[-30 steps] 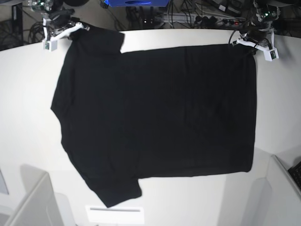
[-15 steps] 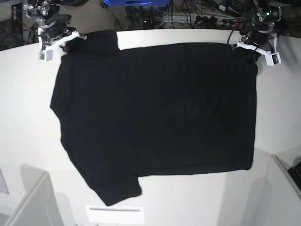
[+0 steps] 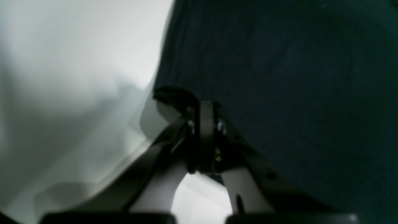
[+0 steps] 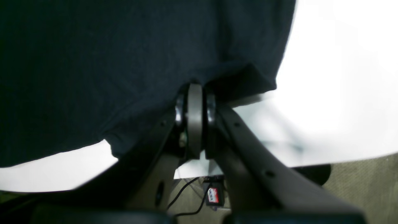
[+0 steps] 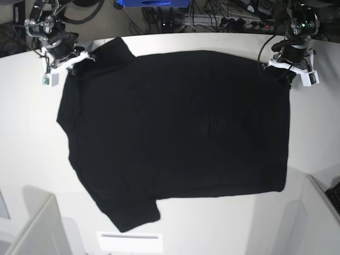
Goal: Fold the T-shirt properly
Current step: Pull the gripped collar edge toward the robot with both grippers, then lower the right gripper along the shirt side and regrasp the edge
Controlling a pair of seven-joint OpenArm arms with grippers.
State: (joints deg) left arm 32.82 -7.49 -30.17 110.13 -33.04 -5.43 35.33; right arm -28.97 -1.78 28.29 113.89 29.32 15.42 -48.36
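The black T-shirt [image 5: 175,127] is spread out over the white table [image 5: 32,138] with its far edge held up, plain side up; no print shows. My right gripper [image 5: 74,64] is at the shirt's far left corner, by the sleeve. In the right wrist view it [image 4: 195,88] is shut on the shirt's edge [image 4: 124,62]. My left gripper [image 5: 284,68] is at the far right corner. In the left wrist view it [image 3: 206,105] is shut, with a bit of the black cloth [image 3: 279,77] pinched at its tip.
Cables and equipment [image 5: 212,18] lie beyond the table's far edge. A white label [image 5: 130,241] sits at the near edge. Grey panels stand at the near left [image 5: 37,228] and near right [image 5: 319,212].
Both grippers have moved nearer to the front with the shirt's far corners in them. The near part of the shirt has stayed in place.
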